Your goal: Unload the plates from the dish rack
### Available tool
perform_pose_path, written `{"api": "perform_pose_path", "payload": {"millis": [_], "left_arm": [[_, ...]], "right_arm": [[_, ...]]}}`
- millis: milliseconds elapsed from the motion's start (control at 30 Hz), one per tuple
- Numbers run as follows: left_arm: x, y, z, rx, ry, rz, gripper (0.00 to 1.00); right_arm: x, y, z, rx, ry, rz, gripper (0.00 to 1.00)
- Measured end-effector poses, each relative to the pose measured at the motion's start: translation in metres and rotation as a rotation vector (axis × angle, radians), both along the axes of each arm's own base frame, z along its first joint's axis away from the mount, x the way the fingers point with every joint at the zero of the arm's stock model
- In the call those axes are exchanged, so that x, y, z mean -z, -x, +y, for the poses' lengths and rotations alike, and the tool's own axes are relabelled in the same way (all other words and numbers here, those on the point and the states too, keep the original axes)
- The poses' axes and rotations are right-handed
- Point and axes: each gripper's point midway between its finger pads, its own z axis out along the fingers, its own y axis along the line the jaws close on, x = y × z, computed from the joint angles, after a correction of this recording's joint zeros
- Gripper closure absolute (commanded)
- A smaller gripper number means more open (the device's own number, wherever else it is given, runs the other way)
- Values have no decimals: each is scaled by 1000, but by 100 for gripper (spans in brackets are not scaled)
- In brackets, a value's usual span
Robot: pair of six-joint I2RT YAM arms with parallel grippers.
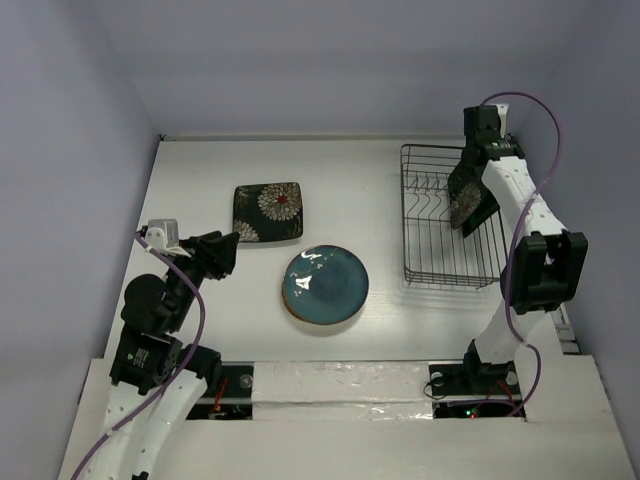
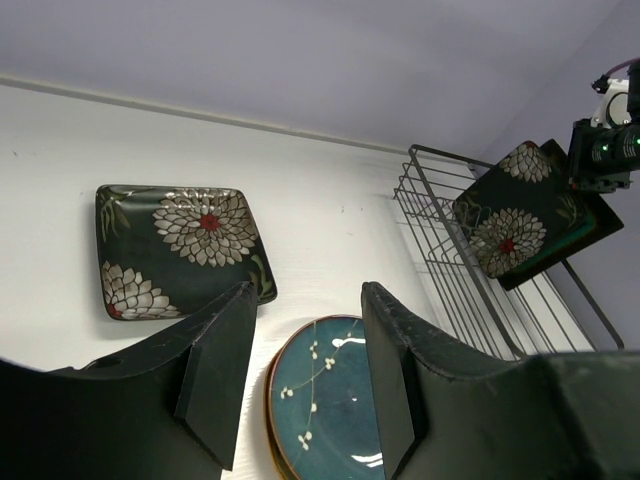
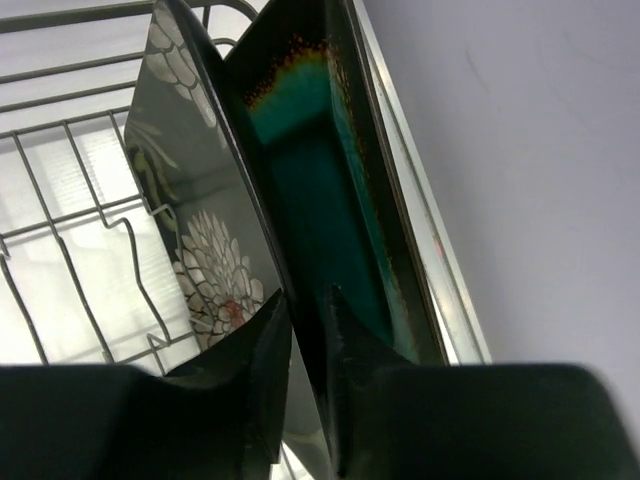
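Observation:
The dark wire dish rack [image 1: 430, 250] stands at the right of the table. My right gripper [image 1: 468, 182] is shut on the upper edge of a square black plate with white flowers [image 1: 466, 205], held tilted at the rack's right side. In the right wrist view the fingers [image 3: 262, 330] pinch this plate [image 3: 205, 260], and a square teal plate with a dark rim [image 3: 320, 190] leans right behind it. A second black flowered plate [image 1: 268, 212] and a round teal plate [image 1: 325, 284] lie on the table. My left gripper [image 1: 226, 250] is open and empty, left of the round plate [image 2: 330, 400].
A pale rim shows under the round teal plate, as of another plate beneath it. The rack's upright prongs [image 3: 130, 260] stand left of the held plate. The right wall is close beside the rack. The table's back edge meets the rear wall.

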Motion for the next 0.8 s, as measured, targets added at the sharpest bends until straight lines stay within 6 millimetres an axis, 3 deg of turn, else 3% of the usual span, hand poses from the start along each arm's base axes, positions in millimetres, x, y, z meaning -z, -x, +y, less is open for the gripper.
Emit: {"api": "perform_pose_path", "payload": {"millis": [133, 367, 567, 667, 800], "left_arm": [[0, 0, 0, -1, 0, 0, 57], [0, 0, 0, -1, -1, 1, 57], [0, -1, 0, -1, -1, 2, 56], [1, -1, 0, -1, -1, 4, 56], [2, -1, 0, -2, -3, 7, 56]], "right_arm": [[1, 0, 1, 0, -6, 0, 66], [5, 0, 0, -21, 14, 31, 97], [-6, 6, 16, -76, 65, 52, 100], [-23, 13, 29, -121, 128, 50, 100], [-64, 30, 41, -155, 205, 5, 100]]}}
